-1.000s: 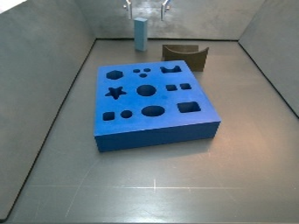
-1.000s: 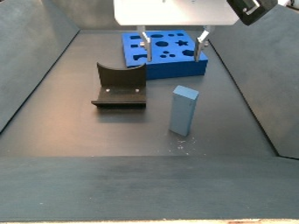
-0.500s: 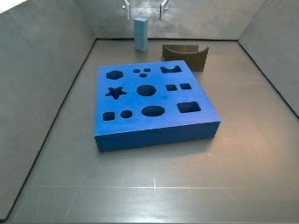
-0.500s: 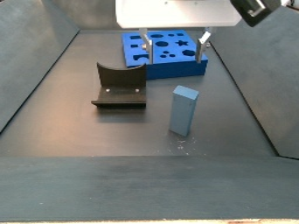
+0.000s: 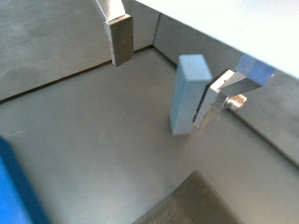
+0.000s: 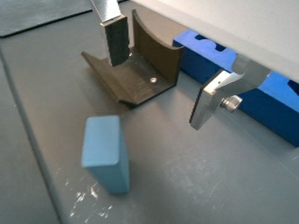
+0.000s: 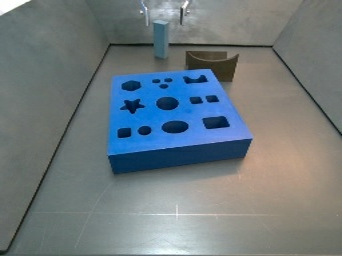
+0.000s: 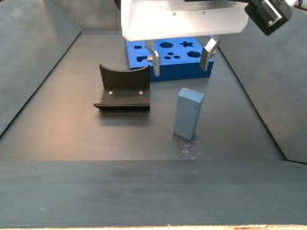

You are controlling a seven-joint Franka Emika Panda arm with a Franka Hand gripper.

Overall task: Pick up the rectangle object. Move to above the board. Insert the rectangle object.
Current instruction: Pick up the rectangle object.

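Lower than a second ago, the gripper (image 8: 178, 57) is hanging over the floor between the board (image 8: 171, 49) and the rectangle object (image 8: 188, 113), its 2 fingers spread wide with nothing between them. In a wrist view the rectangle object (image 5: 188, 93) is standing upright just beside 1 finger (image 5: 219, 97), whether touching is hard to tell. In a side view the rectangle object (image 7: 160, 38) is standing by the back wall, its top not covered by the gripper (image 7: 163, 14). The fixture (image 8: 122, 88) is sitting left of the bar; the arm's white housing is cut off by the frame edge.
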